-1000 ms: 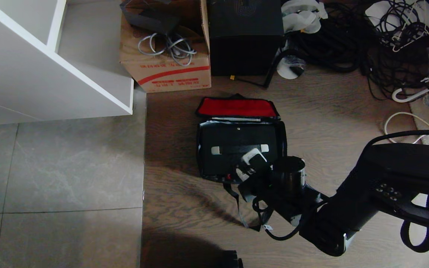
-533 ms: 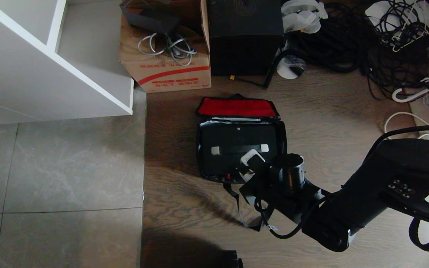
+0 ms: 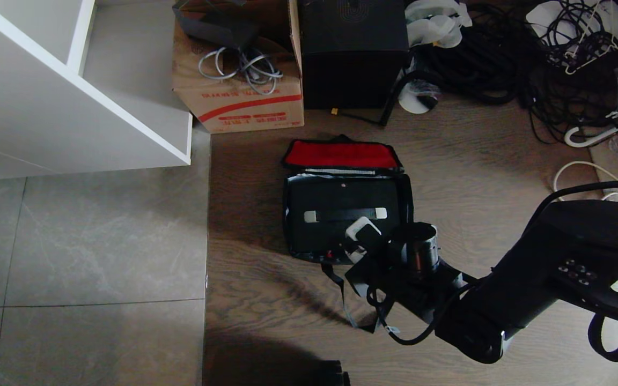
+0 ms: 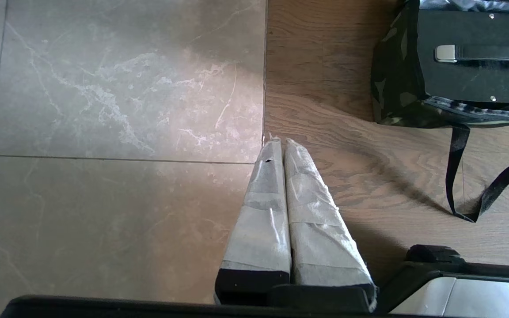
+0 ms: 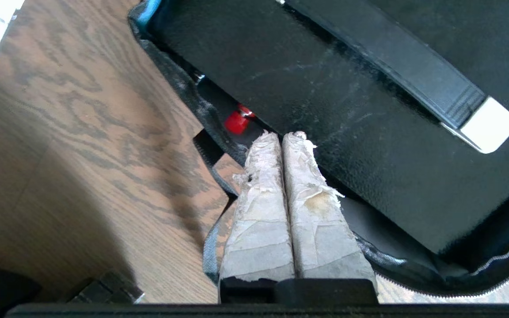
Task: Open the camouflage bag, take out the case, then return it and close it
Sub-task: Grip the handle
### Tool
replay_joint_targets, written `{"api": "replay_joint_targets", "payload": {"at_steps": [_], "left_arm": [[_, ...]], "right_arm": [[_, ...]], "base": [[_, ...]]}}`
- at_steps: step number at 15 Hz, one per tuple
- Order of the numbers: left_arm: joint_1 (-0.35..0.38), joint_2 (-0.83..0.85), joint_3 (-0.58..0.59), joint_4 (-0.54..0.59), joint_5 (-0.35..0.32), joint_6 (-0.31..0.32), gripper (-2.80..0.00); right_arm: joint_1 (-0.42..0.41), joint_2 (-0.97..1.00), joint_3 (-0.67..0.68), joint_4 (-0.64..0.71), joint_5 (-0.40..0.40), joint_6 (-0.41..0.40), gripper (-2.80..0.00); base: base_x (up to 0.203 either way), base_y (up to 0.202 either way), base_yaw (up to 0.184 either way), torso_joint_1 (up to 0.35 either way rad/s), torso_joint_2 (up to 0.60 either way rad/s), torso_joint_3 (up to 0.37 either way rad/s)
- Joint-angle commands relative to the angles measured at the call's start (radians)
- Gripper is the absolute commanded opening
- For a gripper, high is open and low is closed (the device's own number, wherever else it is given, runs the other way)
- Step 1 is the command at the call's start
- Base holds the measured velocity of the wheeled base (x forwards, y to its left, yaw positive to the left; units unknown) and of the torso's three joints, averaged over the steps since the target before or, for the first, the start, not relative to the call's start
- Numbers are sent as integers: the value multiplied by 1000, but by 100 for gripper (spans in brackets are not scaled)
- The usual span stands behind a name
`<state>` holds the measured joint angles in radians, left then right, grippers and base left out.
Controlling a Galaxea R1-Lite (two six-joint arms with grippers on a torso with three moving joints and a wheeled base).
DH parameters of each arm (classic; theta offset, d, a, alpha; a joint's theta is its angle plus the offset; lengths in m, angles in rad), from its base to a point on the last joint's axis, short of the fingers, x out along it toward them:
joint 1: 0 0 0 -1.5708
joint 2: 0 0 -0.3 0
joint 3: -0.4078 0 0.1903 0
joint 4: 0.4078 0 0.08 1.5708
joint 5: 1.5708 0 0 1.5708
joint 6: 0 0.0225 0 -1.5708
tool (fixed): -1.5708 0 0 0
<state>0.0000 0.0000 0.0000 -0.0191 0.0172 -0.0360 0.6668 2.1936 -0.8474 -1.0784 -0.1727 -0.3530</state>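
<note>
Two taped fingers of the right gripper (image 5: 282,134) press flat together with nothing between them, their frayed tips resting at the near edge of the case (image 5: 369,110), just beside its small red tab (image 5: 237,122). The case is flat, black and lightly grained, with a black strap handle ending in pale metal plates, and it lies inside the opened camouflage bag (image 3: 347,198) on the wood-grain floor (image 3: 464,161); the bag's dark inner lining lies under the fingertips, between them and the floor. Beyond the case the bag's flap lies folded back, showing a red strip (image 3: 341,154). Further off stand a brown cardboard box (image 3: 239,102) holding coiled grey cable, a bulky black box (image 3: 353,51) and a tangle of black cables (image 3: 502,64). The right arm hides the bag's near right corner. The left gripper (image 4: 279,141), fingers likewise closed and empty, hangs over the seam of tile and wood, well apart from the bag, whose looped black strap (image 4: 455,176) trails on the floor.
</note>
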Motion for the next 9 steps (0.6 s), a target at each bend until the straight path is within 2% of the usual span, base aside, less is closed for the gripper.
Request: {"api": "replay_joint_targets", "payload": {"at_steps": [1, 5, 6, 9], "left_arm": [[0, 0, 9, -1, 1, -1, -280], [0, 0, 9, -1, 1, -1, -280], [0, 0, 9, -1, 1, -1, -280], [0, 0, 9, -1, 1, -1, -280]], "right_arm": [[0, 9, 1, -9, -8, -3, -280], [-1, 12, -9, -11, -16, -1, -280], [-1, 12, -3, -22, -14, -3, 0], [0, 11, 5, -12, -16, 0, 0]], "base": [[0, 0, 0, 0, 0, 0], [0, 0, 0, 0, 0, 0], [0, 0, 0, 0, 0, 0], [0, 0, 0, 0, 0, 0]]}}
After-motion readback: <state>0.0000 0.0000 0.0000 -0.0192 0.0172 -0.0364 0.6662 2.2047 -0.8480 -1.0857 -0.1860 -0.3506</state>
